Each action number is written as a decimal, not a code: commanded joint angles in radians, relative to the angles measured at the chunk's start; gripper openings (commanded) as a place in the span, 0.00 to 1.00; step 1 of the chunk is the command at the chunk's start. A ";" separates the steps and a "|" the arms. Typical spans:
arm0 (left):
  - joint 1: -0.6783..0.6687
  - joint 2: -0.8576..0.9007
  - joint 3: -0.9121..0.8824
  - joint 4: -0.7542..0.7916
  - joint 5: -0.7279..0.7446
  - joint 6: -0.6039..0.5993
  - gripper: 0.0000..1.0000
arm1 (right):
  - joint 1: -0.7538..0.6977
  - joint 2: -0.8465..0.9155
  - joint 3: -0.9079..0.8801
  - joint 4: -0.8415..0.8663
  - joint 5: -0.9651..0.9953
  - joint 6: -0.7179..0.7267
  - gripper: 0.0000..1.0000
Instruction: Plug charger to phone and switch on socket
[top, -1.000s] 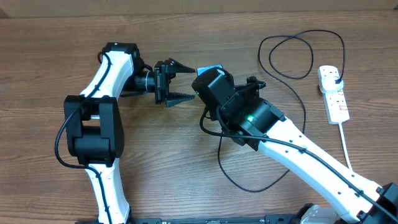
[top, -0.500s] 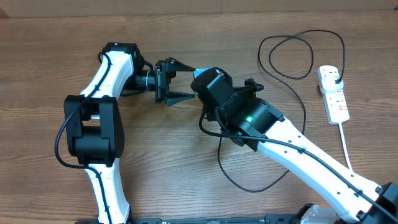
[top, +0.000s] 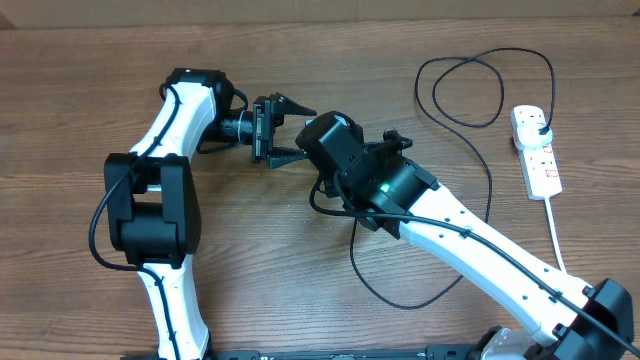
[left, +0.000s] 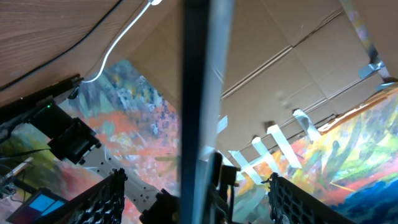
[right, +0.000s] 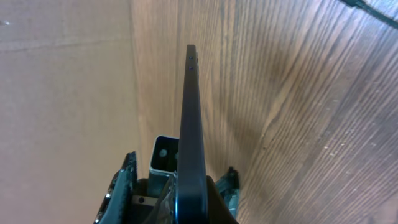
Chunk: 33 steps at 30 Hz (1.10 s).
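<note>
While the right gripper (right: 177, 186) clamps the phone (right: 191, 106) by one end, it holds it on edge above the worktop (right: 298, 124), free end pointing outward. The left gripper (top: 292, 130) stands wide open right at that free end, holding nothing; whether it touches, I can't tell. The charger (top: 491, 180) lies loose on the wood, its black plug over at the socket (top: 540, 160). This looks like a handover, freeing one gripper for the cable.

The phone (right: 191, 124) stands edge-on, while the black charger (top: 490, 185) loops (apparently plugged) into the white socket (top: 541, 165).
</note>
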 joint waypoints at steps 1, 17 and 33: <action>-0.014 0.001 0.014 0.039 -0.015 -0.069 0.75 | 0.008 -0.011 0.024 0.040 0.021 0.008 0.04; -0.014 0.001 0.014 0.088 -0.063 -0.164 0.72 | 0.011 0.024 0.023 0.042 -0.023 0.008 0.04; -0.014 0.001 0.014 0.132 -0.099 -0.246 0.55 | 0.011 0.034 0.023 0.068 -0.032 0.008 0.04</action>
